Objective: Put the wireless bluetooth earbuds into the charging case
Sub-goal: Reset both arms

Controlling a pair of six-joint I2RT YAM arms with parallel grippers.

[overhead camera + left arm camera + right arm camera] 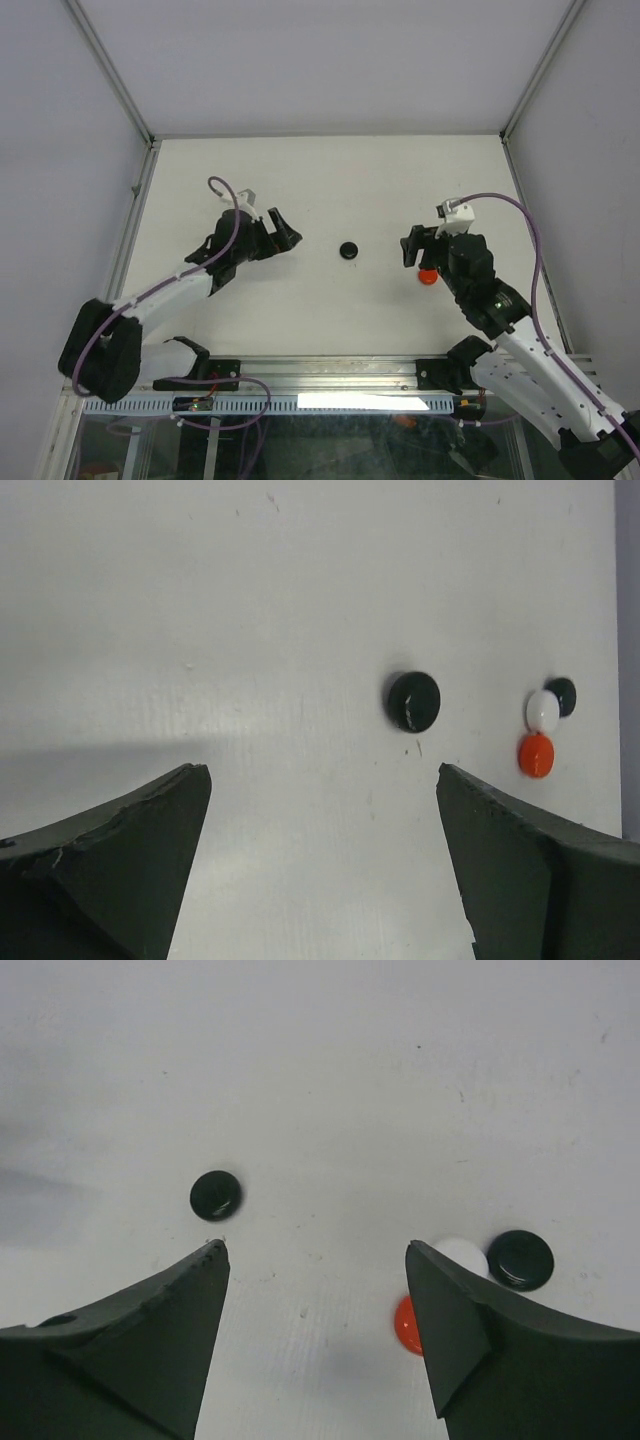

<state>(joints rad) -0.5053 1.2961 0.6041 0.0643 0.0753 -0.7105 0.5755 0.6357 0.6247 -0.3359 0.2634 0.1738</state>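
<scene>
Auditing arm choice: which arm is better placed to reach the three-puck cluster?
Likely right. The right gripper hangs open beside the red puck, white puck and black puck; the left gripper sits farther off, past the lone black puck.

White tabletop (330, 170) boxed in by pale grey walls (330, 60), metal struts (110, 70) rising from its back corners, a brightly lit aluminium rail (330, 373) along the near edge.

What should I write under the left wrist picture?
Open left gripper faces a lone black puck, with a white puck, red puck and second black puck clustered at right.
</scene>
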